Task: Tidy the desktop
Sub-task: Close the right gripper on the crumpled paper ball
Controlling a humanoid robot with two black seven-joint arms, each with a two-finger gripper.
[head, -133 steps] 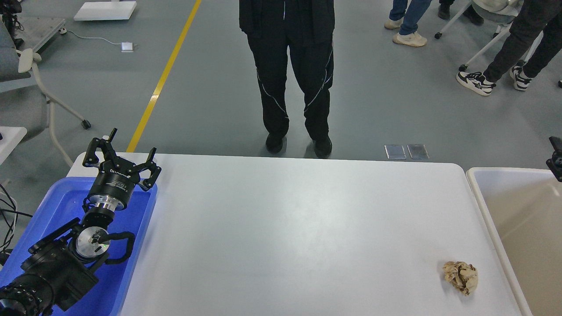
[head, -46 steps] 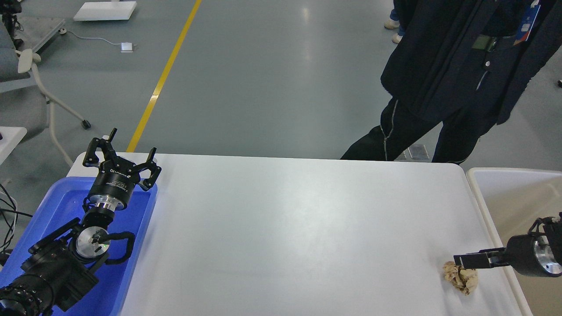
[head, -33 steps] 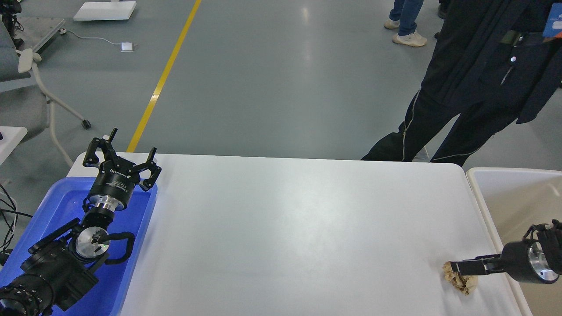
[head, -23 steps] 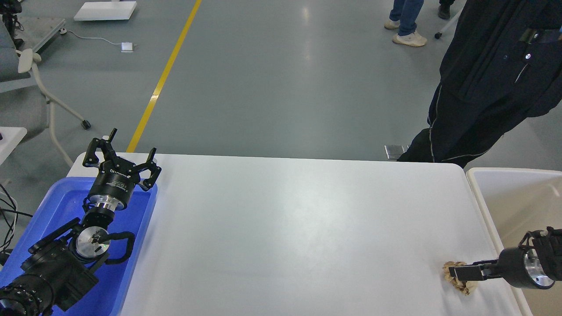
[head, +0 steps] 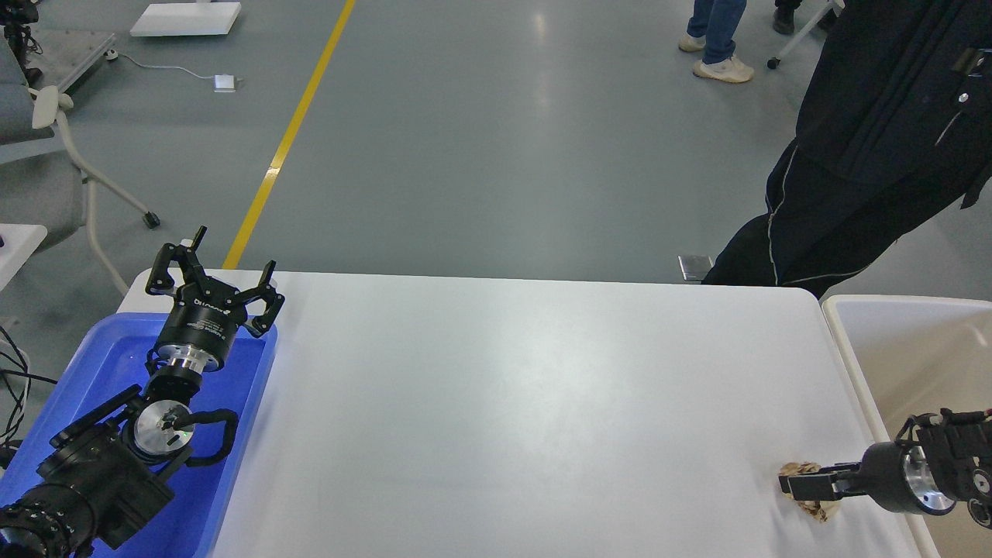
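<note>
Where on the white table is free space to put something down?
The desktop is bare between the blue tray and the crumpled paper. It is crowded only near the right gripper beside the beige bin.

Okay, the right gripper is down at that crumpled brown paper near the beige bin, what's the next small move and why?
Probably close on the wad, or confirm the grip, then lift. The right gripper lies over the crumpled paper on the desktop, though its fingers can't be told apart here. The beige bin sits just to its right, so the carry is short.
</note>
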